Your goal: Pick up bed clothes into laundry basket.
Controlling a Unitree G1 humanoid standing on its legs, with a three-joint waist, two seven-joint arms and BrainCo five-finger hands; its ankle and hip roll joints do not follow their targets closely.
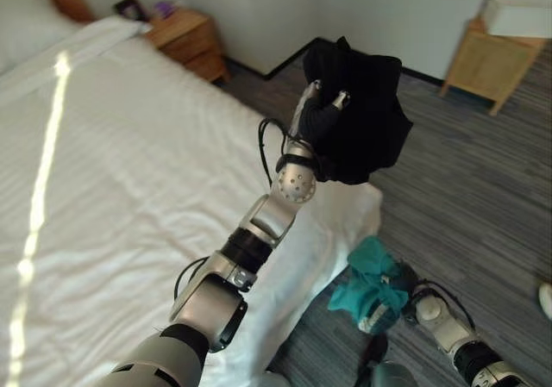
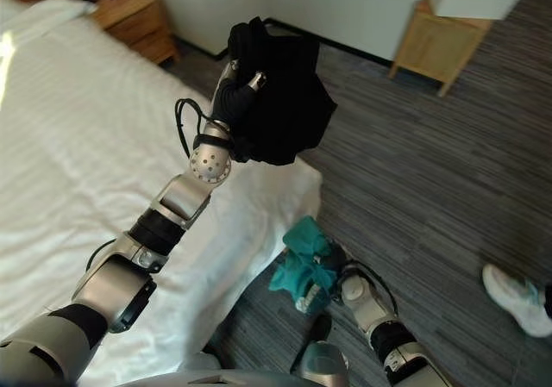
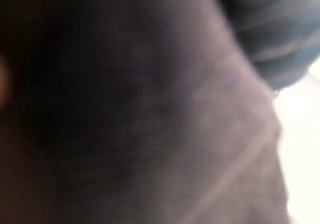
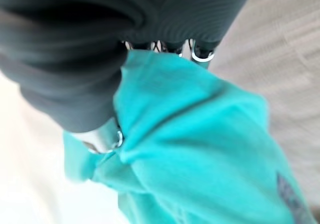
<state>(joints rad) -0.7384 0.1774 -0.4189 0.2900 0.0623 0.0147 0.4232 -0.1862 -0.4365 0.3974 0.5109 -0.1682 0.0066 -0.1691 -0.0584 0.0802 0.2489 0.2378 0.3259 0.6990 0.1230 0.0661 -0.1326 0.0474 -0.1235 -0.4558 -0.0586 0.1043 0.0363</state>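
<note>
Black garment (image 1: 366, 120) hides left hand (image 1: 321, 115) fingers

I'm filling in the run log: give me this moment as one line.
left hand: shut on black garment, raised past bed corner | right hand: shut on teal garment, low beside bed | basket: unseen

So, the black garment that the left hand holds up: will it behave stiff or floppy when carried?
Probably floppy: the black garment sags in folds around the left hand. Likely light, since one raised hand holds it up. Loose ends may swing or snag.
</note>
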